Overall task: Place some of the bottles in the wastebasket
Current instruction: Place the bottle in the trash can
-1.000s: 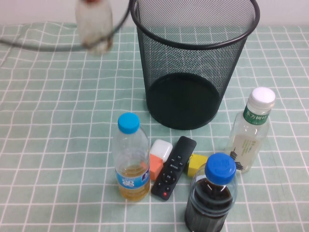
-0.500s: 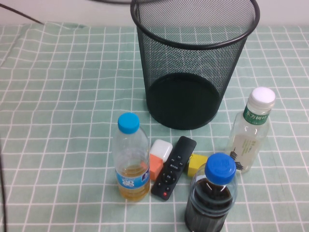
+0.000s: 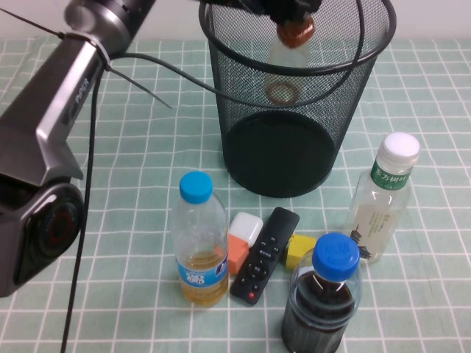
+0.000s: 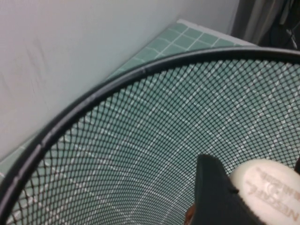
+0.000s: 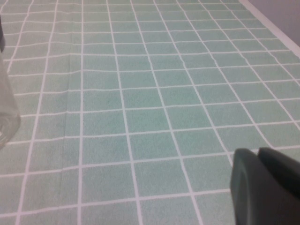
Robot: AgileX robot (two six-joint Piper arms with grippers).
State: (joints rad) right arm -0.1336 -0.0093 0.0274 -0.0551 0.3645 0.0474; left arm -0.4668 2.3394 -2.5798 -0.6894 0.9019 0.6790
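Note:
My left arm reaches from the left over the black wire-mesh wastebasket (image 3: 294, 147). My left gripper (image 3: 291, 9) is shut on the small clear bottle (image 3: 288, 55) with the amber-brown neck and holds it upright in the basket's opening. In the left wrist view the beige cap (image 4: 267, 187) sits between my fingers (image 4: 213, 187), above the basket's rim (image 4: 117, 79). The taller bottle (image 3: 381, 198) with white cap and green label stands to the right of the basket. My right gripper (image 5: 255, 153) is shut and empty, low over the checked cloth; it is outside the high view.
In front of the basket stand a blue-capped bottle with yellow liquid (image 3: 199, 239) and a blue-capped dark-liquid bottle (image 3: 324, 294). Between them lie a white-and-orange block (image 3: 241, 239), a black remote (image 3: 265, 254) and a yellow block (image 3: 300, 248). A clear bottle's edge (image 5: 5, 108) shows in the right wrist view.
The small bottle was at the far left a second ago, then left the view. Now my left arm stretches across and holds it in the wastebasket's opening.

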